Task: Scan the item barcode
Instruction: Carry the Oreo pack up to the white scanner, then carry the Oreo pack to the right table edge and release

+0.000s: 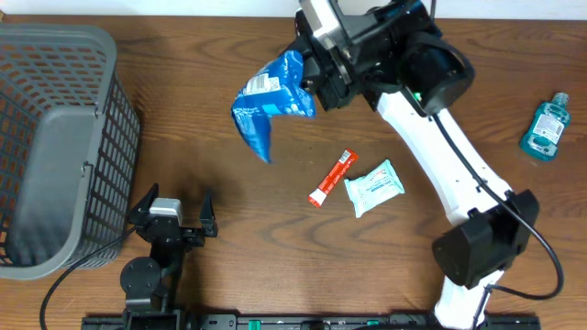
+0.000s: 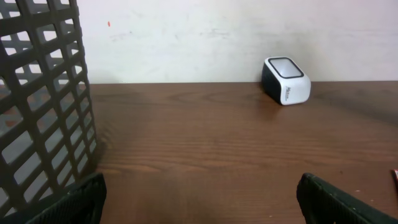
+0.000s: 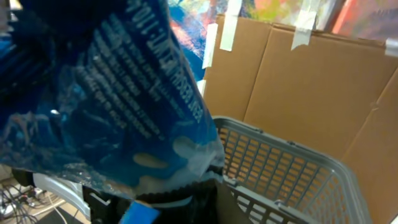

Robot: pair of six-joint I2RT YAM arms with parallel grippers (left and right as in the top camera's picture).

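We see the right gripper [image 1: 312, 81] clamped on 1 blue bag [image 1: 266, 103] held above the table's [image 1: 275, 261] far side, the left gripper [image 1: 174, 204] spread wide beside the grey basket [image 1: 112, 64], whose solid floor is in plain view, and 1 bottle [image 1: 548, 126] holding teal liquid.

Dark wooden table [image 1: 275, 266] against a plain white wall [image 2: 199, 31].

blue bag [image 3: 112, 106] print blurred unreadable, scanner [image 2: 286, 81] logo too small

Bright, even light; bag [image 3: 112, 106] blurred up close.
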